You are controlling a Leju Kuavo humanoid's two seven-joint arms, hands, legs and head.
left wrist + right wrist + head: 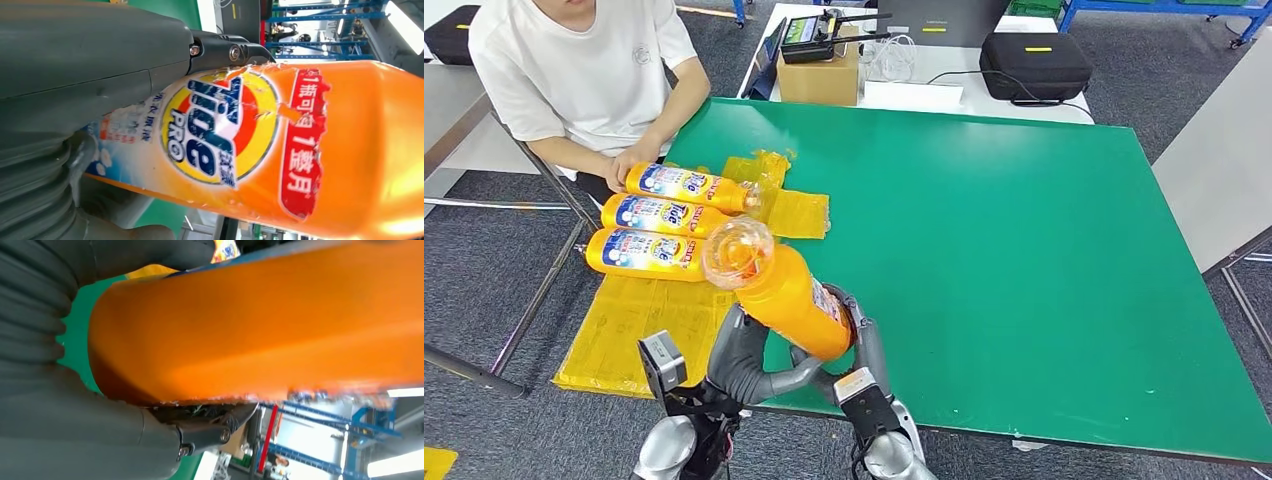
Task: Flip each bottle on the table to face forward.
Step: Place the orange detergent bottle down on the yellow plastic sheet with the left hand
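Note:
An orange detergent bottle [789,297] with a clear cap is lifted above the near edge of the green table [1024,250], its cap tilted up to the left. My left hand [746,352] and my right hand [864,345] grip its lower body from either side. In the left wrist view the bottle's label [220,130] faces that camera, with a dark fingertip [235,50] against it. In the right wrist view the plain orange side [260,325] fills the frame beside the grey thumb [90,440]. Three more orange bottles [659,215] lie side by side at the table's left, labels up.
A seated person in a white shirt rests a hand [629,165] on the farthest lying bottle. Yellow sheets [799,212] lie by the bottles and hang off the table's left edge. A cardboard box [819,75] and a black case [1034,62] sit on the far table.

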